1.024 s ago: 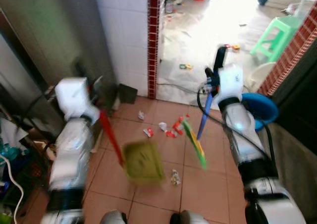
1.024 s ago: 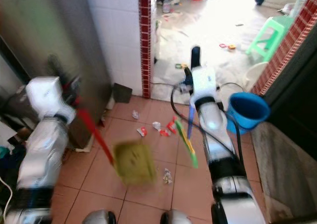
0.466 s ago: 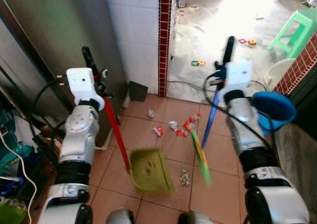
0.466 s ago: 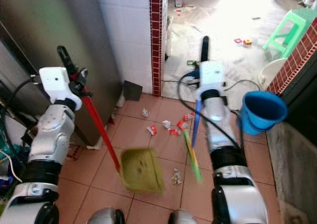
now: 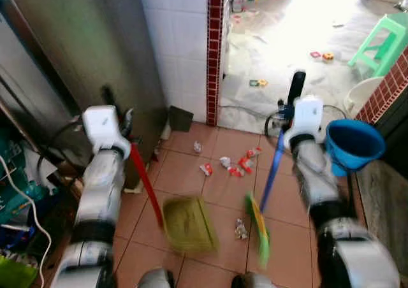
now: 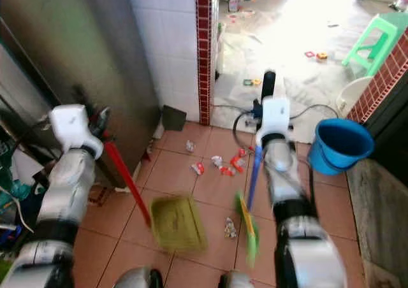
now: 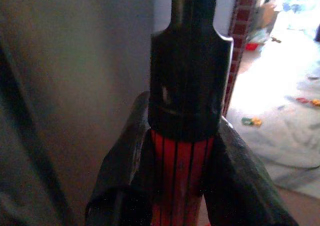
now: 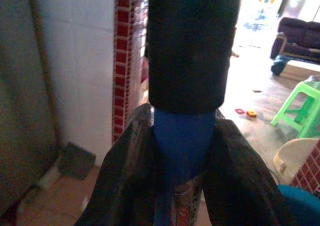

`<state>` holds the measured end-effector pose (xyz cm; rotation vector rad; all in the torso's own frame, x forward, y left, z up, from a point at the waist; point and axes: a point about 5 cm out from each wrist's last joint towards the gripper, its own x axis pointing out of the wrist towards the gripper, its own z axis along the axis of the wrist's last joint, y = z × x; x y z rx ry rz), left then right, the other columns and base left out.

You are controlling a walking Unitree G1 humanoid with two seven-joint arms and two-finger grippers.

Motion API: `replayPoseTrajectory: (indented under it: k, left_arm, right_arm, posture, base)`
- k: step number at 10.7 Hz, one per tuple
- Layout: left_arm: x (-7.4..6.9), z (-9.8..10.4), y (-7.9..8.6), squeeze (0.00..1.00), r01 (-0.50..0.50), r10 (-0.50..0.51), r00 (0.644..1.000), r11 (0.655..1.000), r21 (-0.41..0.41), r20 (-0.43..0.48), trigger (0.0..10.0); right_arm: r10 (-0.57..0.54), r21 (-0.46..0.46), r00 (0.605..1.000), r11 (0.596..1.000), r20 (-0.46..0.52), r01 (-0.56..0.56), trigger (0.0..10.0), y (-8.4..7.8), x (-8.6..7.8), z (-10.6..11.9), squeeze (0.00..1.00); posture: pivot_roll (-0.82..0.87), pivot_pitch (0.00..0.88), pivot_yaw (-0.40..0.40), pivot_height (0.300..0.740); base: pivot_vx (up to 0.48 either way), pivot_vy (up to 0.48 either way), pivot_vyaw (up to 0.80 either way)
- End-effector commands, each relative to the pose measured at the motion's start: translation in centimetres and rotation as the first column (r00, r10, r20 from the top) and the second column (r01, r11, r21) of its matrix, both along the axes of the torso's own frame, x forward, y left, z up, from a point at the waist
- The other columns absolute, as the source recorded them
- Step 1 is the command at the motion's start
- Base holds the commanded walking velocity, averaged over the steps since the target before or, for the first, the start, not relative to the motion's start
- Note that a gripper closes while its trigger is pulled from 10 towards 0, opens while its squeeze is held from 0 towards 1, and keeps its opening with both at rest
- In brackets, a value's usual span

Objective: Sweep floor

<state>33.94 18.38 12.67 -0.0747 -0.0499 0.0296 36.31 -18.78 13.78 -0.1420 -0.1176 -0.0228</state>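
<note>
My left gripper (image 7: 175, 186) is shut on the red handle (image 5: 145, 183) of a green dustpan (image 5: 189, 224), whose pan hangs low over the tiled floor. My right gripper (image 8: 182, 186) is shut on the blue handle (image 5: 273, 167) of a broom with a green head (image 5: 258, 227) that slants down to the tiles beside the pan. Red and white litter scraps (image 5: 233, 165) lie on the tiles ahead of both, and one crumpled scrap (image 5: 240, 229) lies between pan and broom head.
A steel cabinet (image 5: 83, 52) stands at my left and a white tiled wall with a red brick edge (image 5: 213, 46) ahead. A blue bucket (image 5: 352, 145) stands at the right, a green stool (image 5: 382, 43) beyond it. Cables (image 5: 19, 199) crowd the left floor.
The view has shifted a little and is blurred. The broom head has swung back toward me, lower beside the dustpan. Both grips are unchanged.
</note>
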Motion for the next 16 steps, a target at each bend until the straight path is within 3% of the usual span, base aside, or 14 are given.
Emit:
replayPoseTrajectory:
  k: [1, 2, 3, 4, 5, 6, 7, 9, 12, 13, 15, 16]
  left_arm:
    - [0.8, 4.2, -0.1, 0.0, 0.013, -0.013, 0.988, 1.0, 0.001, 0.155, 10.0]
    - [1.7, 5.8, -0.3, 0.0, 0.026, -0.021, 0.98, 0.999, -0.019, 0.2, 10.0]
    - [1.9, 3.5, -0.5, 0.0, 0.002, 0.001, 0.991, 1.0, -0.027, 0.132, 10.0]
    - [1.9, 4.1, -0.5, 0.0, 0.009, -0.005, 0.988, 1.0, -0.027, 0.152, 10.0]
    - [1.5, 3.4, -0.4, 0.0, 0.039, -0.043, 0.988, 0.999, 0.027, 0.15, 10.0]
    - [1.4, 3.2, -0.1, 0.0, 0.013, -0.015, 0.99, 1.0, 0.015, 0.14, 10.0]
    - [1.0, 3.5, -0.2, 0.0, 0.033, -0.043, 0.98, 0.998, 0.054, 0.193, 10.0]
    - [-0.7, 2.0, -0.1, 0.0, 0.013, -0.022, 0.981, 0.999, 0.047, 0.193, 10.0]
    - [-1.1, 0.7, 0.0, 0.0, 0.005, -0.018, 0.989, 0.996, 0.089, 0.144, 10.0]
    - [-1.3, 0.4, 0.4, 0.0, 0.014, -0.021, 0.992, 0.998, 0.059, 0.124, 10.0]
    - [-1.2, 0.2, 0.4, 0.0, 0.011, -0.019, 0.993, 0.998, 0.066, 0.113, 10.0]
    - [-1.8, 0.1, 0.4, 0.0, -0.004, 0.001, 0.991, 1.0, 0.023, 0.131, 10.0]
  right_arm:
    - [-0.006, 0.015, 0.993, 1.0, 0.12, 0.004, 10.0, -0.3, 1.0, 3.6, 0.0]
    - [-0.008, 0.021, 0.987, 1.0, 0.16, 0.004, 10.0, -0.2, 1.6, 5.0, 0.0]
    - [-0.032, 0.0, 0.994, 0.999, 0.102, 0.033, 10.0, -0.1, 1.2, 2.7, 0.0]
    - [0.007, -0.015, 0.992, 1.0, 0.125, -0.005, 10.0, 0.3, 1.2, 3.3, 0.0]
    - [0.048, -0.071, 0.99, 0.997, 0.136, -0.038, 10.0, 0.9, 0.7, 2.6, 0.0]
    - [0.03, -0.055, 0.987, 0.998, 0.158, -0.022, 10.0, 1.1, 0.7, 3.1, 0.0]
    - [0.062, -0.117, 0.975, 0.992, 0.215, -0.038, 10.0, 1.7, 0.5, 3.8, 0.0]
    - [0.131, -0.135, 0.965, 0.986, 0.227, -0.102, 10.0, 2.8, 0.2, 4.1, 0.0]
    - [0.259, -0.17, 0.95, 0.958, 0.172, -0.231, 10.0, 5.4, 1.2, 4.2, 0.0]
    - [0.291, -0.177, 0.945, 0.948, 0.149, -0.264, 10.0, 6.2, 1.5, 4.3, 0.0]
    - [0.308, -0.202, 0.949, 0.935, 0.06, -0.291, 10.0, 6.5, 1.7, 2.9, 0.0]
    - [0.31, -0.207, 0.947, 0.935, 0.079, -0.289, 10.0, 6.4, 1.1, 2.2, 0.0]
  posture:
    - [-0.08, 0.0, 0.057, 0.74]
    - [-0.07, 0.0, 0.061, 0.74]
    - [-0.08, 0.0, 0.061, 0.74]
    - [-0.09, 0.0, 0.055, 0.74]
    - [-0.1, 0.0, 0.067, 0.74]
    - [-0.09, 0.0, 0.057, 0.74]
    - [-0.08, 0.0, 0.049, 0.74]
    - [-0.07, 0.0, 0.031, 0.74]
    - [-0.03, 0.0, 0.008, 0.74]
    - [-0.03, 0.0, 0.014, 0.74]
    - [-0.01, 0.0, 0.016, 0.74]
    - [0.0, 0.0, 0.025, 0.74]
  base:
    - [0.0, 0.0, 0.0]
    - [0.0, 0.0, 0.0]
    - [0.0, 0.0, 0.0]
    - [0.0, 0.0, 0.0]
    - [0.0, 0.0, 0.0]
    - [0.0, 0.0, 0.0]
    - [0.0, 0.0, 0.0]
    - [0.0, 0.0, 0.0]
    - [0.0, 0.0, 0.0]
    - [0.0, 0.0, 0.0]
    - [0.0, 0.0, 0.0]
    - [0.0, 0.0, 0.0]
